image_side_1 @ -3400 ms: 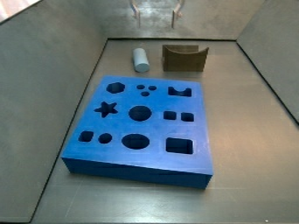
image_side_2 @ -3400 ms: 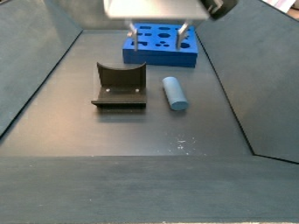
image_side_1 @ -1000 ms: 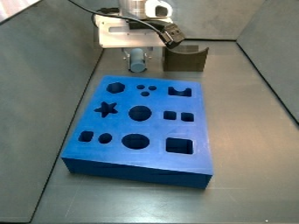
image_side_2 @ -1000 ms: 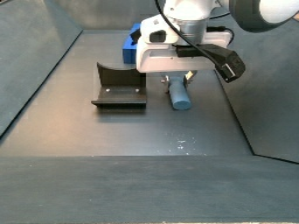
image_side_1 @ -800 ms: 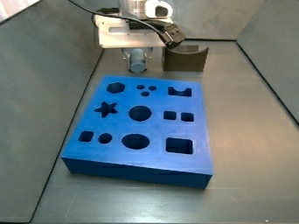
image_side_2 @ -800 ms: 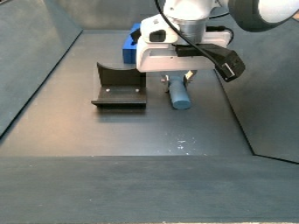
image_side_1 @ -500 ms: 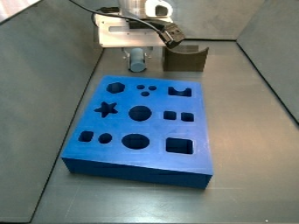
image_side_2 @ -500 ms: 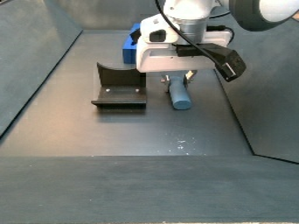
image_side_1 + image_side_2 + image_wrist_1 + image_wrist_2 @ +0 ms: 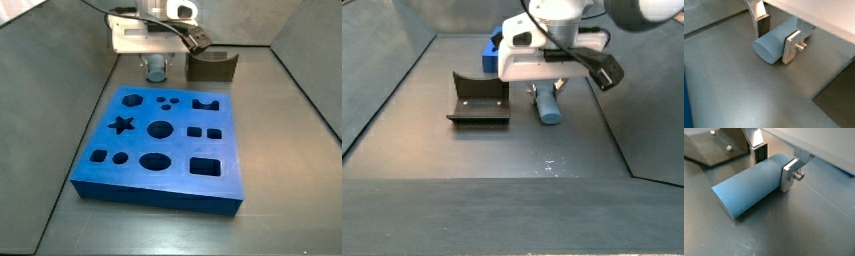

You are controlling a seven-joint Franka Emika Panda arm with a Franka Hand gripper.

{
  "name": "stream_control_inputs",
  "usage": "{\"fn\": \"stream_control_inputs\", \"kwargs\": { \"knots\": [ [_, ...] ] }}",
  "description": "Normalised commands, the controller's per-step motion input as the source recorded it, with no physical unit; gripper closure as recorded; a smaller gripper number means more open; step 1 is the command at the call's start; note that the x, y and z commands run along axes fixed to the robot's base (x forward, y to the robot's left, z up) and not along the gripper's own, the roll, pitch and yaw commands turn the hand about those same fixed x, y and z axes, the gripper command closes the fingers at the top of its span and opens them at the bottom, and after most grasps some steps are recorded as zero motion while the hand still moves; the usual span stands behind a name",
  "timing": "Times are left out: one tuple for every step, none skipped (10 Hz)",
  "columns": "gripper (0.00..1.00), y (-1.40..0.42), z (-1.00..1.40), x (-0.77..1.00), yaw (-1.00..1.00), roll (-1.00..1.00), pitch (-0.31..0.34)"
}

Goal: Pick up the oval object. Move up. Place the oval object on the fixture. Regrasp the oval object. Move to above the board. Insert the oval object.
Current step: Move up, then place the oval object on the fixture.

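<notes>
The oval object [image 9: 771, 45] is a pale blue-grey peg lying on the dark floor, seen in both wrist views [image 9: 747, 190] and both side views [image 9: 158, 70] [image 9: 547, 108]. My gripper [image 9: 775, 45] is down over it, one silver finger on each side and both pads against its sides, shut on it [image 9: 773, 172]. The hand [image 9: 158, 62] [image 9: 544, 92] hides the peg's far end in the side views. The olive-brown fixture [image 9: 211, 67] [image 9: 477, 98] stands right beside the peg, apart from it. The blue board [image 9: 134, 145] with dark shaped holes lies nearby.
Grey sloping walls [image 9: 67, 90] enclose the dark floor on all sides. Part of the board [image 9: 493, 45] shows behind the hand. A corner of the fixture [image 9: 714, 148] shows close to the fingers in a wrist view.
Since 3.4 s ago the gripper has come down from above onto the oval object. Over the last second the gripper has moved slightly.
</notes>
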Motion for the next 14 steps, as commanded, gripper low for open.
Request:
{"fn": "stream_control_inputs", "kwargs": {
  "knots": [
    [1.00, -0.02, 0.75, 0.02, -0.01, -0.01, -0.006],
    [1.00, -0.02, 0.62, 0.00, 0.00, -0.02, 0.003],
    [1.00, -0.01, 0.43, -0.01, 0.01, -0.03, 0.011],
    [1.00, -0.01, 0.33, -0.01, 0.02, -0.04, 0.013],
    [1.00, 0.00, 1.00, 0.00, 0.00, 0.00, 0.000],
    [1.00, 0.00, 1.00, 0.01, 0.00, -0.01, -0.004],
    [1.00, 0.00, 1.00, -0.01, 0.01, -0.02, 0.021],
    [1.00, 0.00, 1.00, -0.02, 0.01, -0.03, 0.024],
    [1.00, -0.01, 1.00, -0.02, 0.02, -0.05, 0.023],
    [1.00, -0.01, 1.00, -0.02, 0.02, -0.06, 0.021],
    [1.00, -0.01, 1.00, -0.03, 0.02, -0.07, 0.020],
    [1.00, -0.01, 0.98, -0.03, 0.02, -0.08, 0.022],
    [1.00, -0.01, 0.77, -0.02, 0.01, -0.09, 0.026],
    [1.00, -0.01, 0.66, -0.01, 0.01, -0.09, 0.031]
  ]
}}
